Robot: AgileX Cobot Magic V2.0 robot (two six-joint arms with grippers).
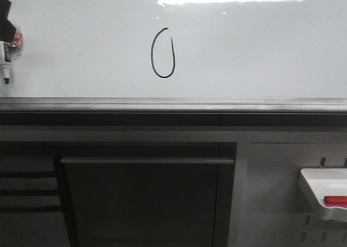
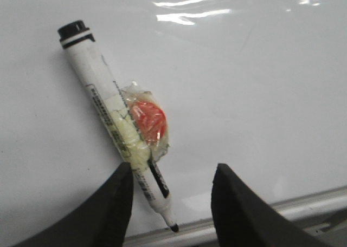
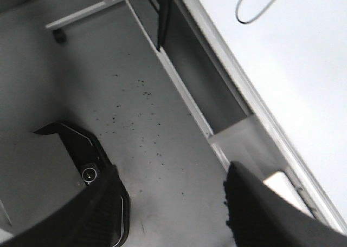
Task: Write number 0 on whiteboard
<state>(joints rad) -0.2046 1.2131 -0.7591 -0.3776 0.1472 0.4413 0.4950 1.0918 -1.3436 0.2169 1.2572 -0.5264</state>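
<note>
The number 0 (image 1: 163,53) is a thin black narrow oval with a small gap at its top, drawn on the whiteboard (image 1: 260,46) a little left of centre. Its lower loop also shows in the right wrist view (image 3: 255,11). A white marker (image 1: 6,63) with a black tip pointing down sits against the board at the far left, with a taped red disc on its side (image 2: 149,119). My left gripper (image 2: 172,174) is open. Its fingers stand on either side of the marker's tip (image 2: 172,227), the left one close beside the marker. My right gripper (image 3: 172,176) is open and empty over the floor.
A grey metal rail (image 1: 173,103) runs along the board's lower edge. Below it are dark cabinet fronts (image 1: 146,203). A small white tray (image 1: 320,182) with a red item (image 1: 335,200) hangs at the lower right. A dark base (image 3: 81,149) stands on the speckled floor.
</note>
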